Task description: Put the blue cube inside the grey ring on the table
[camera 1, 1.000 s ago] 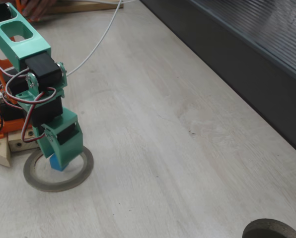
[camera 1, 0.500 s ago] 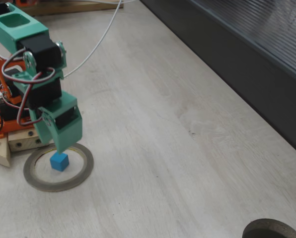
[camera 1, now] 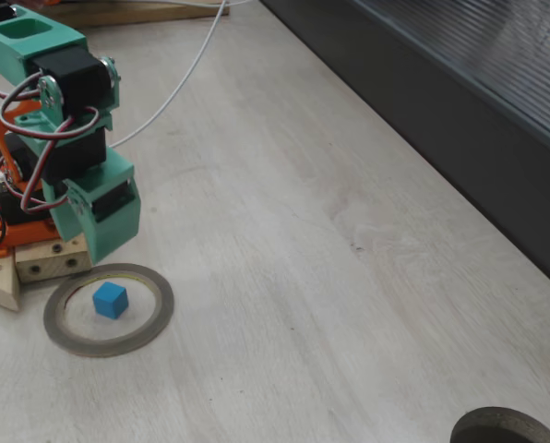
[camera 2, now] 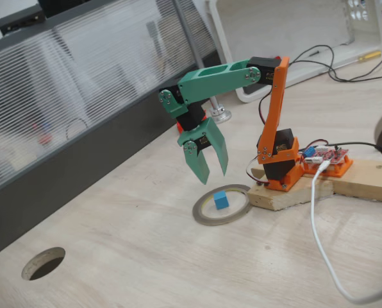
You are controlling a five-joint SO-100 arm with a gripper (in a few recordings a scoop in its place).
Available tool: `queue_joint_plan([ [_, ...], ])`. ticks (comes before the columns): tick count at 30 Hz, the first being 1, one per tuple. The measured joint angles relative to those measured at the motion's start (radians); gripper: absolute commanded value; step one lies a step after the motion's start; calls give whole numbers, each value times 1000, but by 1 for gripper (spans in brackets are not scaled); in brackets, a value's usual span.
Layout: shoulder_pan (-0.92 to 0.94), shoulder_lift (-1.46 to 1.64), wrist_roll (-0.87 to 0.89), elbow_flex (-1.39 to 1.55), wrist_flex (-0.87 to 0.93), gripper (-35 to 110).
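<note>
Fixed view: blue cube (camera 1: 110, 300) sitting flat inside grey ring (camera 1: 108, 309), clear of rim, near left edge of table (camera 1: 349, 231). Gripper (camera 1: 104, 242) hovering above ring's far rim, holding nothing.

Other fixed view: gripper (camera 2: 209, 163) hanging over ring (camera 2: 222, 205), fingers spread, empty; cube (camera 2: 221, 200) resting inside, untouched. Task looking done. Cube judged light, rigid, matte: pinching two opposite flat faces should be gripping well. Ring thin, likely sliding if nudged.

Blue cube (camera 2: 221, 200) inside the grey ring (camera 2: 204, 215) on the table (camera 2: 152, 256), parted empty claw (camera 2: 211, 174) above.
</note>
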Motion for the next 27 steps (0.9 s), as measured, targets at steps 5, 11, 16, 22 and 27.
queue_joint_plan([
  [5,0,0,0,-3,0,24],
  [11,0,0,0,-3,0,2],
  [16,0,0,0,-3,0,1],
  [22,0,0,6,-3,0,1],
  [27,0,0,6,-3,0,1],
])
